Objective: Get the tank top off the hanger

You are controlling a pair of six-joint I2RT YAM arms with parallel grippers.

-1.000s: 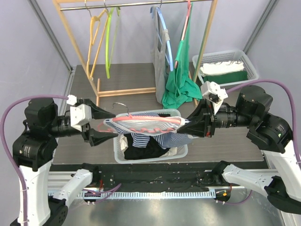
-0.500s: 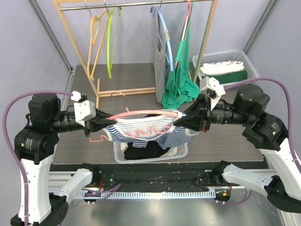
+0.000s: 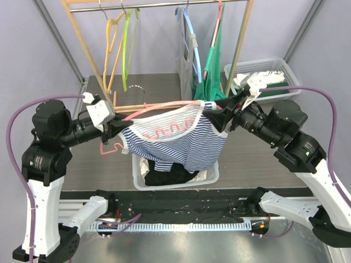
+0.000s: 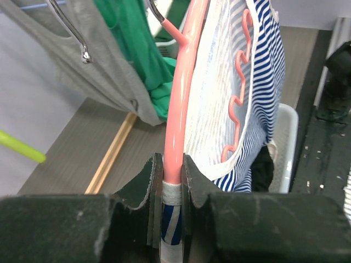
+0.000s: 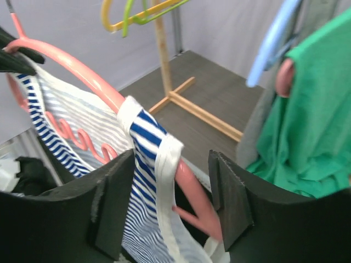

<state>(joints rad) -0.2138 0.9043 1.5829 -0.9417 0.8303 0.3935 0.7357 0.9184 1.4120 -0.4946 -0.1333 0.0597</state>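
A pink hanger (image 3: 164, 105) is lifted level above the white laundry basket (image 3: 211, 176). The blue-and-white striped tank top (image 3: 184, 142) hangs from it, one strap over each end. My left gripper (image 3: 122, 125) is shut on the hanger's left arm (image 4: 178, 109), pinching the white-edged strap (image 4: 171, 194) too. My right gripper (image 3: 216, 112) is at the hanger's right end, open. In the right wrist view its fingers (image 5: 115, 192) straddle the hanger tip (image 5: 192, 186) and the strap (image 5: 148, 137) without touching them.
A wooden clothes rack (image 3: 118, 82) behind holds yellow and green hangers (image 3: 118, 38), a grey garment (image 3: 186, 66) and a green garment (image 3: 211, 87). A white basket (image 3: 285, 76) of folded clothes sits at the back right. Dark clothes (image 3: 164, 176) fill the basket below.
My left gripper closed on the hanger's left arm. Both arms moved the hanger back, so the tank top now hangs down. My right gripper opened off the right end.
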